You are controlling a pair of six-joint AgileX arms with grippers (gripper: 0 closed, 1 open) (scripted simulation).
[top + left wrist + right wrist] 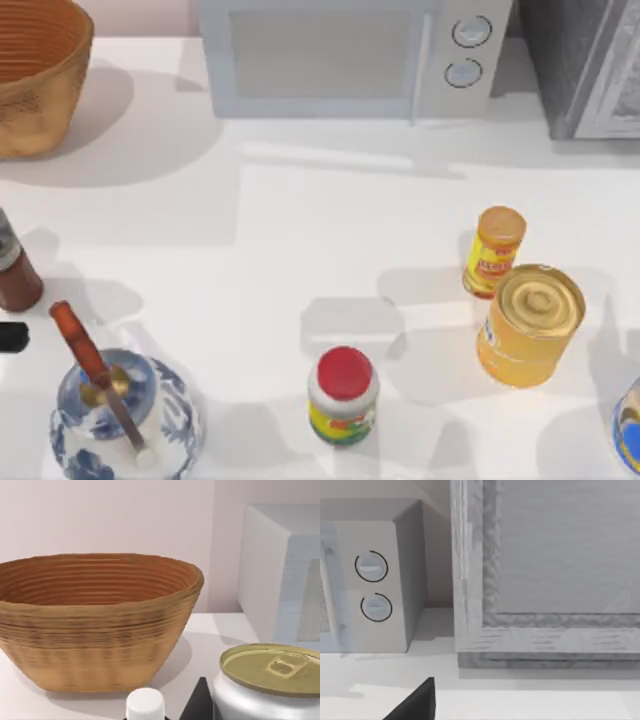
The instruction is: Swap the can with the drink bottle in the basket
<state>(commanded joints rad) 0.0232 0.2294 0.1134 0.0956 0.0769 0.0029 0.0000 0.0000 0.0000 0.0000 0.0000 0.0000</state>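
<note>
Wicker basket (100,630) stands ahead of the left gripper (199,704). That claw holds the can (15,265), so the swap is under way. The right gripper (415,704) sits parked.

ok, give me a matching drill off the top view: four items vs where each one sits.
Things:
1 basket
2 brown bottle
3 red-lidded jar
4 golden tin

Places in the top view:
a right side, beside the orange-yellow bottle
b top-left corner
c bottom centre
d left edge, between the basket and the blue-and-white vase

Pairs: 1-b, 2-d, 3-c, 4-a.
</note>
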